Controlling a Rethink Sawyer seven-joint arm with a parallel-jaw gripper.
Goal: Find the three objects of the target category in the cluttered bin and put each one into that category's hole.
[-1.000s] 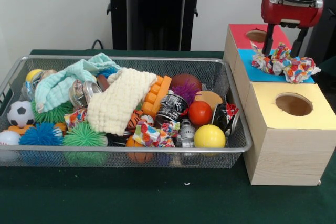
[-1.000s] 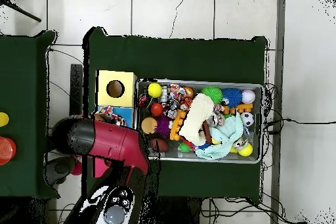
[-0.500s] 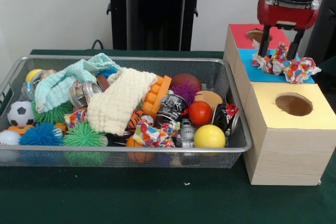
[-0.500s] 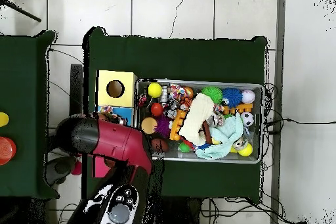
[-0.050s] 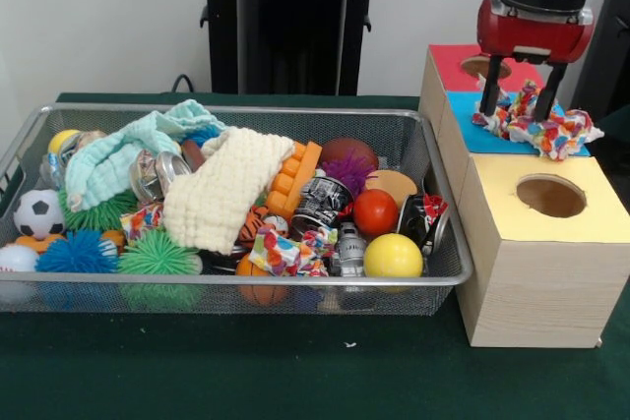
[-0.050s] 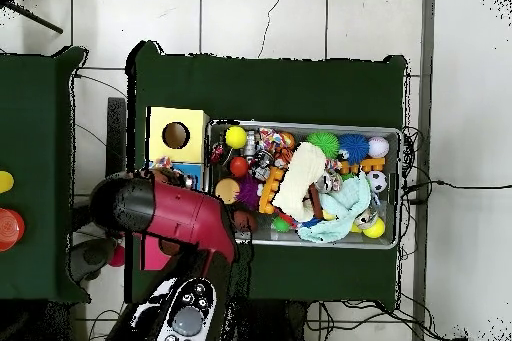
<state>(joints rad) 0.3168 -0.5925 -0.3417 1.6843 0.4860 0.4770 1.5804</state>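
Note:
A multicoloured patterned cloth [image 5: 539,123] lies crumpled on the blue top [image 5: 482,143] of the middle box, covering where its hole would be. My gripper [image 5: 519,103] hangs just above the cloth's left part, open, with its fingers wide apart on either side of a raised fold. I cannot tell whether the tips touch the cloth. In the wire bin [image 5: 246,110] I see a cream knitted cloth [image 5: 221,194], a mint cloth [image 5: 118,154] and a small patterned cloth [image 5: 281,251]. In the overhead view my red arm [image 6: 175,215] hides the gripper and much of the blue box.
The red-topped box [image 5: 448,61] is behind the blue one and the yellow-topped box [image 5: 512,223] with a round hole is in front. The bin also holds balls, spiky toys, cans and an orange block. A black stand [image 5: 285,22] rises behind the bin.
My gripper has sunk a little and drifted slightly left above the blue box. The patterned cloth has stayed on the blue top.

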